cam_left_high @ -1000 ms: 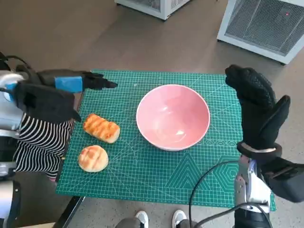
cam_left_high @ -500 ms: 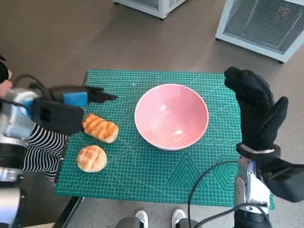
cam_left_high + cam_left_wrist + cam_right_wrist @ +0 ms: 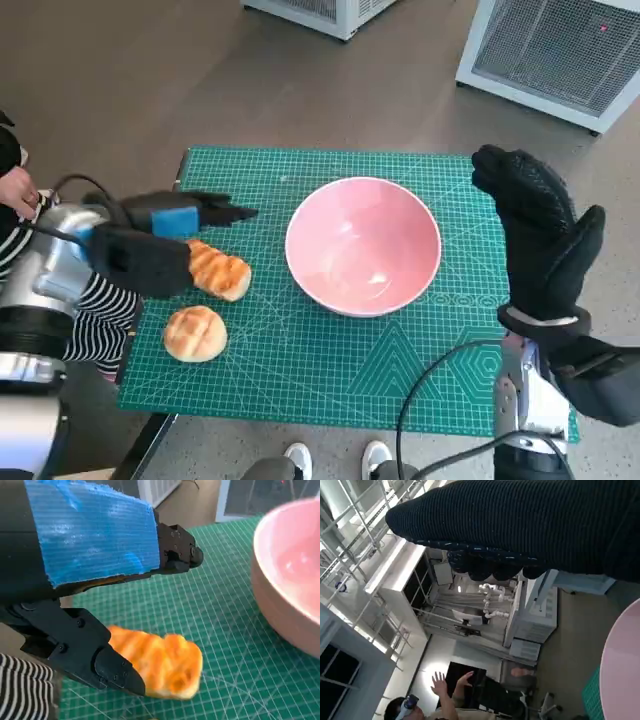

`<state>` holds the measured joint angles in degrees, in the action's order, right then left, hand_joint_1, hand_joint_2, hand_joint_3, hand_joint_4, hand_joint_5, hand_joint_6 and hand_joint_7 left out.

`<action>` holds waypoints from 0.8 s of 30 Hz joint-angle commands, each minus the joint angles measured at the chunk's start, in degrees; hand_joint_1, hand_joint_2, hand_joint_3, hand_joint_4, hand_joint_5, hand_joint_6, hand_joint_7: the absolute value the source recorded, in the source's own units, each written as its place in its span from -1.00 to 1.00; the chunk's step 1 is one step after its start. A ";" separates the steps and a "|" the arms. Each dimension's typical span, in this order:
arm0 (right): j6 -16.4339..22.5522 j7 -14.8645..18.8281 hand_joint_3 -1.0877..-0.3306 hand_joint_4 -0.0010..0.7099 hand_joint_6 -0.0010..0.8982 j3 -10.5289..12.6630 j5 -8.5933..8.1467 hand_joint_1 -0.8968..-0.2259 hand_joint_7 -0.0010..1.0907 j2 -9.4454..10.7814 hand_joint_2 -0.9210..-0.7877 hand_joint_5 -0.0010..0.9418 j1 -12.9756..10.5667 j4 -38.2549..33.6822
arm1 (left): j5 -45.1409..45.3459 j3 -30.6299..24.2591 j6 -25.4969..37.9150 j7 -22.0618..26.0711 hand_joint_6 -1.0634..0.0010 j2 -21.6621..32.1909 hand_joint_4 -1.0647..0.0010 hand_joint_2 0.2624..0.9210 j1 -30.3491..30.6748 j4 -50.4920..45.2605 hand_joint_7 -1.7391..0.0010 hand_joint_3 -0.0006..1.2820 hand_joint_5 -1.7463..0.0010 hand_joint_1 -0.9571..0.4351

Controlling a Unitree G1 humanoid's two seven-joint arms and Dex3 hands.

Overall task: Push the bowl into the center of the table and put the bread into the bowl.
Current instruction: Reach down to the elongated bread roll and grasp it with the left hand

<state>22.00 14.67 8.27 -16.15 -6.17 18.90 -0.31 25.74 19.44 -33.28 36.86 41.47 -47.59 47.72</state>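
On the small table lies a green mat [image 3: 330, 370] that covers nearly all of it, and that gridded sheet seems there to mark the work area; the pink bowl [image 3: 363, 245] sits on it close to the middle, a touch toward the far-right side, so I judge the pushing part of the task is about done or needs only a nudge; the bowl is empty. The right hand [image 3: 535, 235] is held high above the table, off to the right of the bowl, fingers together and flat like a paddle, holding nothing; it does not touch the rim; that flat stance suits a hand meant to shove or to steady the bowl. The left hand [image 3: 165, 240] hangs low over the mat's left side with its fingers [image 3: 107, 667] apart, one above and one below the long loaf [image 3: 160, 662] as the wrist view shows it; it brackets the bread without clamping it, which looks to me like the set-up for a grasp. That loaf lies on the mat between the hand and the bowl, well short of the bowl; a round bun [image 3: 195, 333] rests just nearer the front edge, untouched. At the left a person's striped sleeve [image 3: 95, 310] shows beside the table.
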 commanded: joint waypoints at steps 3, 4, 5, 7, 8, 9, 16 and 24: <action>-1.44 0.38 0.17 -0.55 -0.81 -0.03 -0.67 -0.38 -0.15 -0.09 -1.00 -1.00 -1.87 0.38 | 3.20 1.99 -1.59 -3.36 0.50 -1.08 0.71 0.25 0.39 3.50 0.99 -0.98 0.99 0.11; -1.47 0.38 0.17 -0.55 -0.81 -0.04 -0.68 -0.38 -0.15 -0.09 -1.00 -1.00 -1.93 0.43 | 3.72 2.32 -1.63 -3.96 0.50 -1.26 0.71 0.25 0.34 3.94 0.99 -0.98 0.99 0.10; -1.51 0.39 0.17 -0.55 -0.81 -0.05 -0.68 -0.38 -0.15 -0.09 -1.00 -1.00 -1.98 0.49 | 4.07 2.57 -1.70 -4.42 0.50 -1.38 0.71 0.26 0.28 4.32 0.99 -0.98 0.99 0.10; -1.55 0.43 0.17 -0.55 -0.81 -0.04 -0.69 -0.38 -0.15 -0.10 -1.00 -1.00 -2.01 0.48 | 5.26 3.36 -1.84 -5.89 0.49 -1.78 0.69 0.28 0.11 5.48 0.99 -0.98 0.99 0.08; -1.56 0.46 0.17 -0.55 -0.81 -0.02 -0.70 -0.38 -0.15 -0.11 -1.00 -1.00 -2.02 0.44 | 5.84 3.75 -1.94 -6.62 0.48 -2.00 0.69 0.28 0.03 6.19 0.99 -0.98 0.99 0.08; -1.58 0.47 0.17 -0.55 -0.81 -0.02 -0.72 -0.38 -0.14 -0.12 -1.00 -1.00 -2.04 0.45 | 6.23 4.04 -2.06 -7.15 0.48 -2.14 0.68 0.29 -0.05 6.71 0.99 -0.98 0.99 0.07; -1.64 0.54 0.17 -0.55 -0.81 0.00 -0.79 -0.37 -0.14 -0.15 -1.00 -1.00 -2.22 0.60 | 9.43 6.57 -1.52 -10.77 0.47 -3.70 0.65 0.34 -0.94 11.75 0.99 -0.97 0.99 0.06; -1.69 0.59 0.16 -0.55 -0.81 0.00 -0.86 -0.36 -0.14 -0.11 -1.00 -1.00 -2.39 0.65 | 12.27 9.00 0.10 -14.61 0.40 -5.53 0.59 0.40 -2.10 16.76 0.98 -0.97 0.99 0.12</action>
<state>21.33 14.84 8.27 -16.30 -6.31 17.96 0.40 36.30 27.13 -34.15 22.92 37.05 -49.18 62.34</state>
